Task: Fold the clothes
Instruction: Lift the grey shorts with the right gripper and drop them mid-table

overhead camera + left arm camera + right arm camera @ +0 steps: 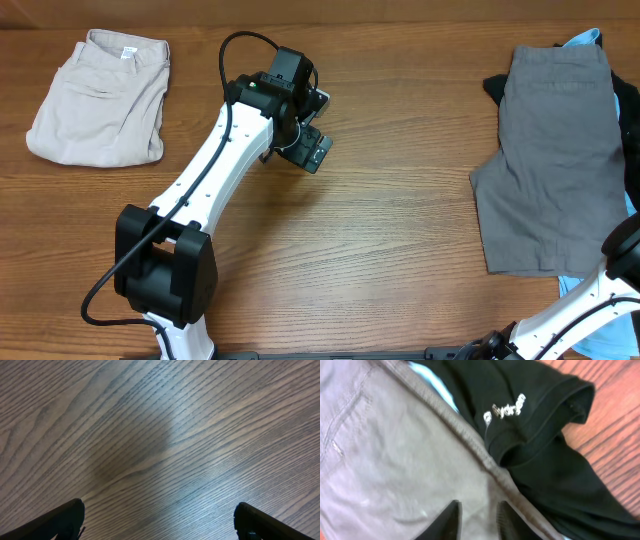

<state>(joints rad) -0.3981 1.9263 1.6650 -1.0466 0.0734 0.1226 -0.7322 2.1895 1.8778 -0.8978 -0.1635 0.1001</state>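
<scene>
The dark grey shorts [550, 150] lie spread at the right of the table, on top of a light blue T-shirt [585, 40] and a black garment [628, 110]. In the right wrist view my right gripper [477, 520] is partly open and empty, above the grey shorts fabric [395, 460] next to their seamed edge. The black garment with white lettering [545, 410] lies beside it, and a sliver of light blue T-shirt [437, 385] shows. Folded beige shorts [100, 95] lie far left. My left gripper [312, 150] is open and empty over bare wood [160, 520].
The wooden table [380, 250] runs between the two piles. My left arm reaches diagonally from its base [165, 265] at the front left. My right arm [600, 300] comes in at the front right corner, partly out of view.
</scene>
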